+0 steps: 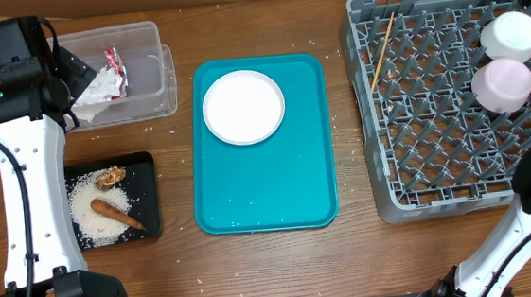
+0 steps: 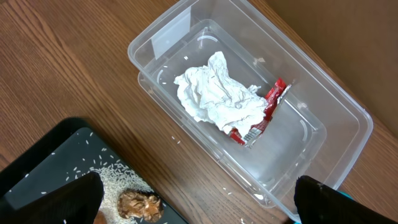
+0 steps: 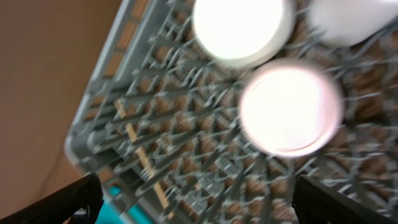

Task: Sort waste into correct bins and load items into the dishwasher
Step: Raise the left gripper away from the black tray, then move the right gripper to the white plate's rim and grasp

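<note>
The left tool (image 2: 198, 200) hangs with its jaws spread wide and nothing between them. Just ahead of it, on the wooden bench (image 2: 56, 68), sits the clear plastic rectangular tub (image 2: 155, 43). Inside the tub lie the crumpled white napkin (image 2: 214, 93) and, touching it on the far side, the red-and-white wrapper (image 2: 264, 115). Beside the tool's left finger is the shallow black rectangular tray (image 2: 37, 162). It holds white rice grains (image 2: 121, 180), the brown lumpy food piece (image 2: 140, 205) and the small orange carrot-like stick (image 1: 116, 214).

The right tool (image 3: 199, 202) is also wide open and empty, above the large square grey plastic dish rack (image 1: 437, 154). Ahead of it three pale round vessels (image 3: 289, 109) stand bottoms-up on the pegs; which is cup or bowl cannot be told. The thin wooden stick (image 3: 146, 165) lies in the rack toward its left finger.

Between both tools, the large white round plate (image 1: 243, 107) rests on the teal serving tray (image 1: 268, 186).
</note>
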You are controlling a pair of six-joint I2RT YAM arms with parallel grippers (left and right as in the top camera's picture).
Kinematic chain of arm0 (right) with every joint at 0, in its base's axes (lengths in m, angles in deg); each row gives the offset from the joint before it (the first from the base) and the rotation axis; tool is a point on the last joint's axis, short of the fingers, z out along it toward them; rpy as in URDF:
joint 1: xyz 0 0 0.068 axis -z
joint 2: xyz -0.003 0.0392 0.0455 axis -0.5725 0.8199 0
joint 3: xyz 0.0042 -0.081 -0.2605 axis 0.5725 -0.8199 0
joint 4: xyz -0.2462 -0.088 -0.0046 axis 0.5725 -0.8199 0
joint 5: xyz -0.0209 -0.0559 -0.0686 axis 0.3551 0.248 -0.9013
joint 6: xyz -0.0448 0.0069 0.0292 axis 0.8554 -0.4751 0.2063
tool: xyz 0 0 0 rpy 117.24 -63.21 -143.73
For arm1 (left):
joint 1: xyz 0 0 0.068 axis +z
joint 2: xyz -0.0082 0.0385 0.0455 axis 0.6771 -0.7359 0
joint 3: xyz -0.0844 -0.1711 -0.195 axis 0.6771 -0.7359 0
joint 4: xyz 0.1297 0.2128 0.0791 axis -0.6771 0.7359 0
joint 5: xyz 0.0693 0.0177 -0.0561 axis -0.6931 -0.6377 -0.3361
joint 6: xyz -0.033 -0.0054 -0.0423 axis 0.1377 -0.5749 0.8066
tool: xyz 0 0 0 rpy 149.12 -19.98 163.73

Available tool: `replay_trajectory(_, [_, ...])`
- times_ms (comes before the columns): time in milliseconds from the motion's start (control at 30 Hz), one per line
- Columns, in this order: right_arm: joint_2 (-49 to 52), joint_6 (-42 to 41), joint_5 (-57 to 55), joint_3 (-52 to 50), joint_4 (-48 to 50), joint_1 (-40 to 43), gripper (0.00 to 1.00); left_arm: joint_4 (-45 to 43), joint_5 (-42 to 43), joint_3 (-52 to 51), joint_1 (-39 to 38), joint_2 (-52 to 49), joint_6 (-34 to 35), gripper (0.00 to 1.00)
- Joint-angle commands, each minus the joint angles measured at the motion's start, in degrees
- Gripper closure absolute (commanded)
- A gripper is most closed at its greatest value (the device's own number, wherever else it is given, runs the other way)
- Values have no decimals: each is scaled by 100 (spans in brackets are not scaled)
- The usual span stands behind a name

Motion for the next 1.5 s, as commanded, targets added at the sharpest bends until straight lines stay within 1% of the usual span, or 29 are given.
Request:
replay_trajectory(0, [-87, 4, 1517, 61, -188, -48, 0, -7, -120, 57, 9, -55, -70, 0])
replay_trajectory(33, [-87, 76, 1908, 61, -216, -127, 0, -7, -120, 57, 9, -55, -70, 0])
replay_trajectory(100, [-90, 472, 2361, 63, -212, -407, 0, -7, -120, 57, 9, -55, -70, 0])
replay_trajectory(167, [-87, 535, 2173, 63, -232, -804, 0, -7, -120, 57, 9, -55, -70, 0])
replay_trajectory(233, [-87, 522, 1604, 63, -221, -1342, 0, -7, -120, 57, 9, -55, -70, 0])
replay_trajectory(433, [59, -227, -1123, 44, 13, -3451, 0, -7, -120, 57, 9, -55, -70, 0])
replay_trajectory(567, [361, -535, -2234, 42, 332, -4513, 0, -7, -120, 57, 9, -55, -70, 0])
replay_trajectory(667, [835, -1051, -2868, 35, 605, -5171, 0, -7, -120, 57, 9, -55, -70, 0])
replay_trajectory(767, [1185, -1123, -2885, 33, 739, -5372, 0, -7, -120, 57, 9, -57, -70, 0])
replay_trajectory(867, [1495, -1443, -2855, 28, 780, -5394, 0, -7, -120, 57, 9, -55, -70, 0])
replay_trajectory(967, [1812, -1510, -2437, 24, 833, -5388, 1, -7, -120, 57, 9, -55, -70, 0])
replay_trajectory(1133, [2286, -1397, -1781, 20, 813, -5379, 12, -7, -120, 57, 9, -55, -70, 0])
replay_trajectory(1233, [2498, -1141, -1558, 20, 811, -5423, 12, -7, -120, 57, 9, -57, -70, 0])
replay_trajectory(1333, [2588, -1117, -1419, 17, 743, -5445, 12, -7, -120, 57, 9, -55, -70, 0])
replay_trajectory(1433, [2594, -1119, -1414, -20, 684, -5455, 18, -7, -120, 57, 9, -55, -70, 0])
replay_trajectory(1467, [2594, -1123, -1412, -20, 656, -5455, 21, -7, -120, 57, 9, -55, -70, 0])
